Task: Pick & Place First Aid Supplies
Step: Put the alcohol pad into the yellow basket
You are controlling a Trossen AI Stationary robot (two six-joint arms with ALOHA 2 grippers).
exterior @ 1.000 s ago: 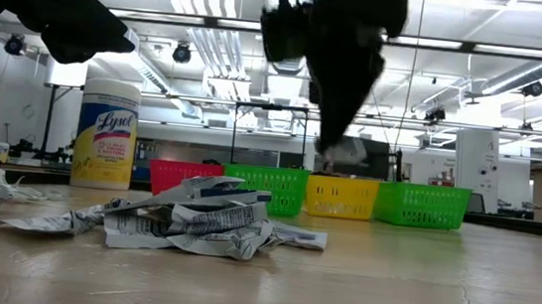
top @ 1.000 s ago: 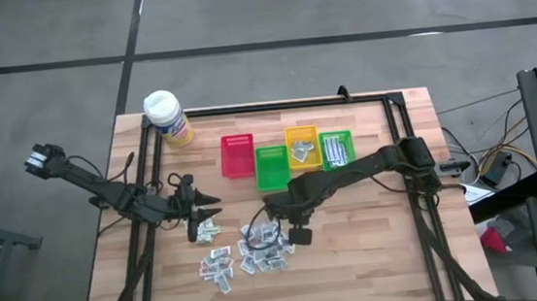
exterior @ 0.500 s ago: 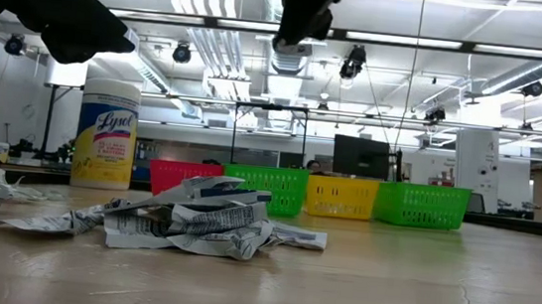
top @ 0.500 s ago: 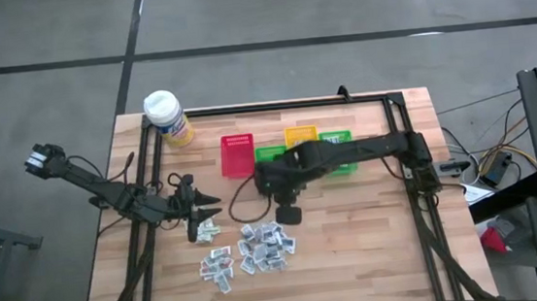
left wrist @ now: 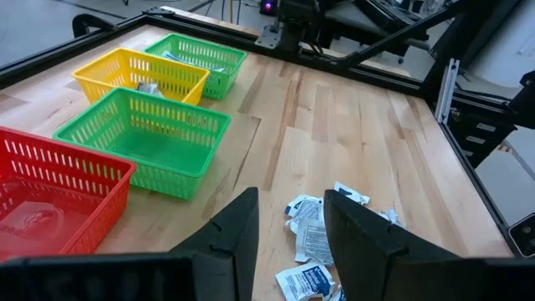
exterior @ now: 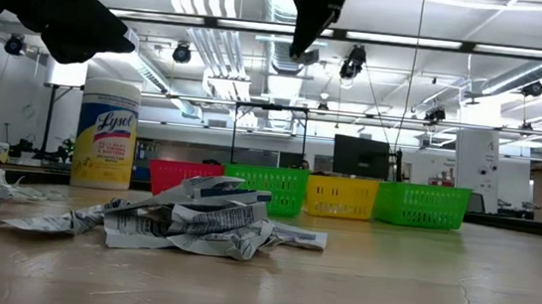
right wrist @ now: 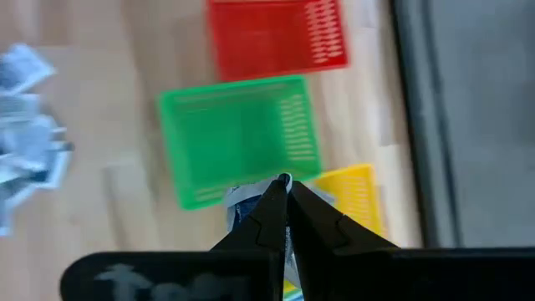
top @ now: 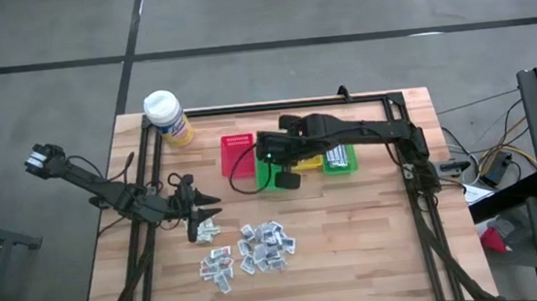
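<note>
The right gripper (top: 271, 156) is up in the air over the near green bin (top: 271, 168). Its two fingers (right wrist: 269, 219) are pressed tight together on a small white packet (right wrist: 242, 203), which pokes out beside the fingertips. In the low view this gripper (exterior: 308, 48) hangs high above the row of bins. The left gripper (top: 208, 211) is up in the air by the left side of the table (top: 373, 229), with a few packets just beside it. Its fingers (left wrist: 236, 237) stand partly apart, and nothing is between them. Most of the first aid packets lie in a loose pile (top: 265, 246) on the wood in front of the bins, with a smaller bunch (top: 217, 266) a little to the left of it. From the left wrist view some of these packets (left wrist: 320, 237) show just past the fingers. Four bins sit in a row at the back: a red bin (top: 237, 155), the near green bin, a yellow bin (top: 299, 134) and a far green bin (top: 339, 156). The yellow bin and the far green bin have some packets in them. The near green bin (left wrist: 144, 139) looks bare inside. A yellow bottle (top: 167, 117) with a white cap stands at the back left corner of the table.
</note>
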